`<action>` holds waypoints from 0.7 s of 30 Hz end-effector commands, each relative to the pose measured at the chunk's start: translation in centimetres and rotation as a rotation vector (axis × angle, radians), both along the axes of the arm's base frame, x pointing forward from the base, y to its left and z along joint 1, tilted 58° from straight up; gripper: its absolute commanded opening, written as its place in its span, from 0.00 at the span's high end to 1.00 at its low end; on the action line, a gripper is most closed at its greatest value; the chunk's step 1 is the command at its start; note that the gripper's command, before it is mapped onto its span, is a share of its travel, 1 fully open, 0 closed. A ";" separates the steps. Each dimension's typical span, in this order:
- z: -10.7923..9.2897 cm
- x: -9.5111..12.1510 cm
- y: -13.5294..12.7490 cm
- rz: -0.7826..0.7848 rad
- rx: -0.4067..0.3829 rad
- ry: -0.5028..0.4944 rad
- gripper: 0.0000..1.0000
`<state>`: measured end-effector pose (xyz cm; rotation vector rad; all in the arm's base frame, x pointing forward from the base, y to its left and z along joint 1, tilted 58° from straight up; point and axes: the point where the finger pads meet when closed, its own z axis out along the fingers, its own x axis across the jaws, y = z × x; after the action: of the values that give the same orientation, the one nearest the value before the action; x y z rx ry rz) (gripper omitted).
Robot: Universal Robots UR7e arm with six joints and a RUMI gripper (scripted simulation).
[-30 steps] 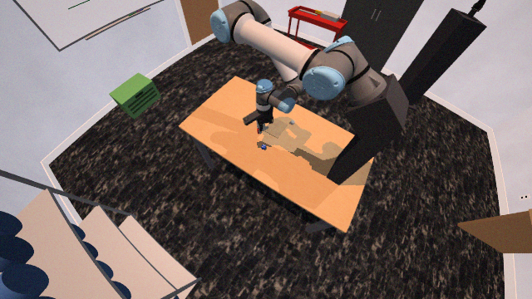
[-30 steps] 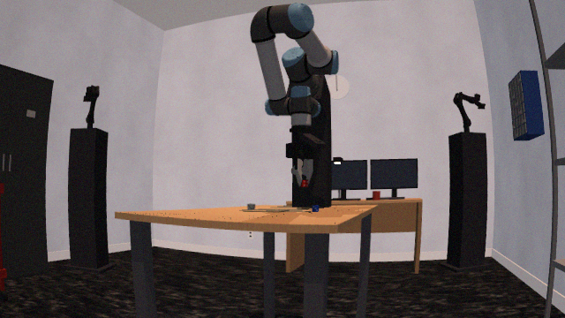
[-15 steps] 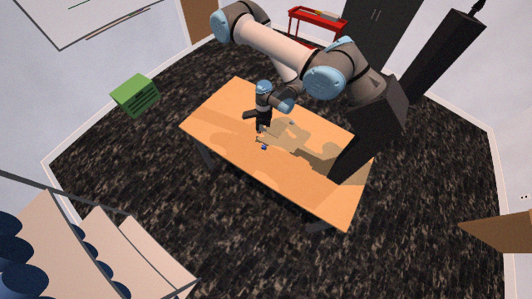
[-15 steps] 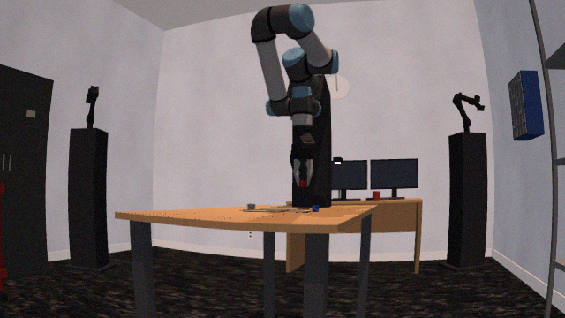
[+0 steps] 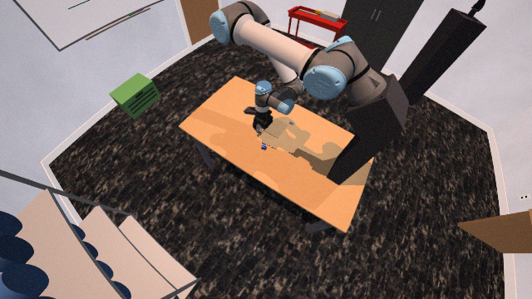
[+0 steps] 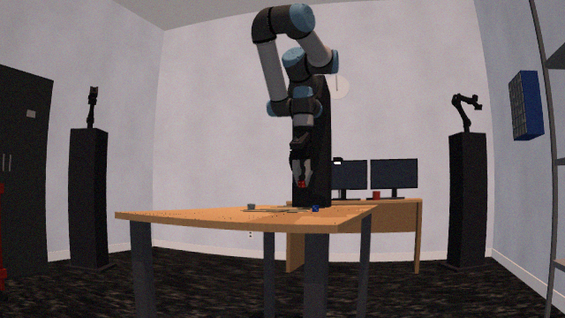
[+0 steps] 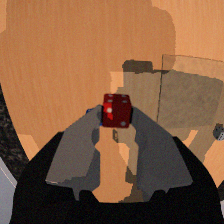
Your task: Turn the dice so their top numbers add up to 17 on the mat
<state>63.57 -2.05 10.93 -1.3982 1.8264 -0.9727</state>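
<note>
gripper (image 7: 117,117) clamped on red die (image 7: 117,110), held above the table (image 5: 233,100) | blue die (image 5: 263,146) on table just beside the mat (image 7: 187,97) | grey die (image 7: 218,132) at mat's edge

The wooden table (image 5: 233,166) has a flat orange top on grey legs. A thin tan mat (image 5: 278,132) lies on it. A blue die (image 5: 263,147) sits on the table just beside the mat. A grey die (image 5: 292,122) sits at the mat's far edge.
</note>
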 end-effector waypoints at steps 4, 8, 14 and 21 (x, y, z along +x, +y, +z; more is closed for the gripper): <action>0.0 0.0 -0.1 -0.109 0.164 -0.036 0.94; -0.1 0.0 -0.2 -0.184 0.283 -0.062 0.94; -0.3 -0.1 -0.3 -0.288 0.448 -0.097 0.94; -0.4 -0.2 -0.3 -0.366 0.571 -0.124 0.94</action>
<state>63.44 -2.33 10.55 -0.7636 2.0617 -0.6563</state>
